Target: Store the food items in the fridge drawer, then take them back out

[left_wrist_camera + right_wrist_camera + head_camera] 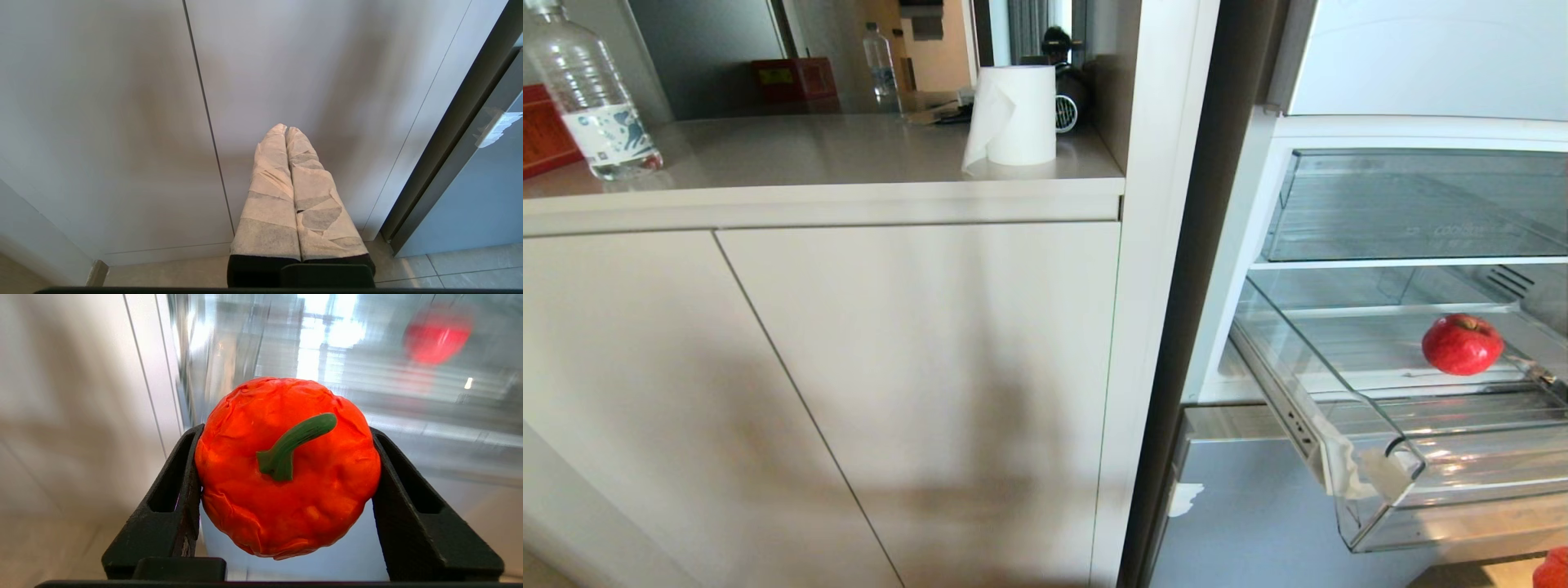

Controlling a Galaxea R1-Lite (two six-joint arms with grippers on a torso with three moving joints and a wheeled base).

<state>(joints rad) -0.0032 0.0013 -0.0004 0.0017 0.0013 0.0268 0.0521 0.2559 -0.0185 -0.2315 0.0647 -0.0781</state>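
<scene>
Orange pepper [288,465], green stem facing the wrist camera, sits clamped between the two black fingers of the right gripper [286,457]; both fingers press its sides, so the jaws stand wide only because the pepper fills them. In the head view only a sliver of it shows at the bottom right corner, below and in front of the fridge drawer [1380,490].

Landmark: the drawer, pulled out, clear plastic, white tape scrap on its near corner. A red apple-like fruit [1462,344] still lies inside, toward the back right of the ribbed floor. Above the drawer sits a second clear bin [1413,204], not the target.

Key relation: from the pepper the drawer lies ahead and higher; the wrist view looks past the pepper into the clear plastic, with the red fruit blurred up and to one side. Judgement: the pepper has been taken out of the drawer and is being carried down and away from it, leaving the red fruit inside.

Left gripper [286,130], tape-wrapped fingers pressed together and empty, hangs before the cabinet door [122,122], well left of the drawer. The right arm is clearly nearer.
</scene>
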